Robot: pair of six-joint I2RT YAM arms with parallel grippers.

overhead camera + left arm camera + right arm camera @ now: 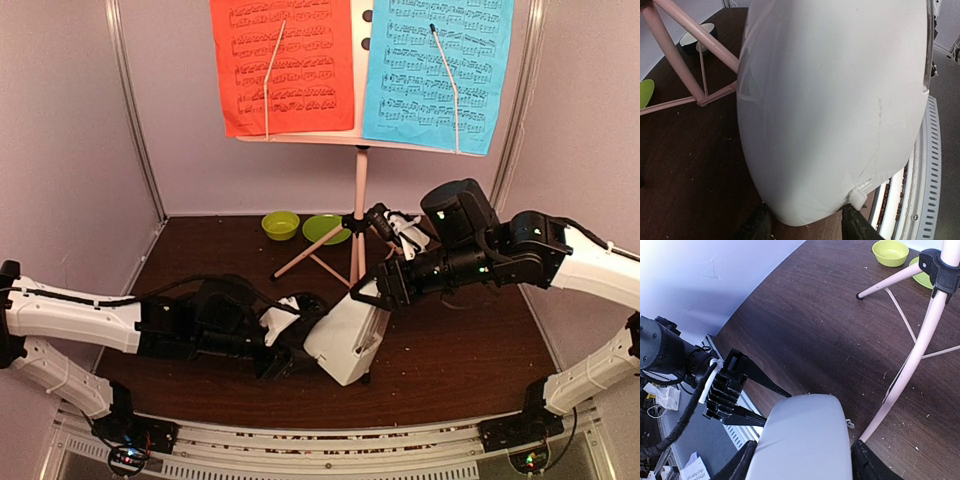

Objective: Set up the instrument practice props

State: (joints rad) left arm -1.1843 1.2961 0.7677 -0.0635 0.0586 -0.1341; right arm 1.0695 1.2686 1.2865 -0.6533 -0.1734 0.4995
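The white metronome [345, 345] is held tilted above the dark table in front of the pale pink music stand [360, 200]. The stand carries a red page [283, 65] and a cyan page [438, 70]. My left gripper [298, 347] holds the metronome's lower left end. In the left wrist view the white body [830, 100] fills the frame, and that gripper [807, 227] has a finger pressed on each side. My right gripper [372, 295] is shut on the upper end. In the right wrist view the metronome [805, 440] sits between that gripper's [802, 465] fingers.
Two lime-green dishes [281, 225] [325, 228] lie behind the stand's tripod legs [310, 258]. A small white-and-dark bowl [697, 39] sits beyond the legs. The stand's legs [920, 340] pass close by the metronome. The perforated front rail [932, 165] runs right beside it.
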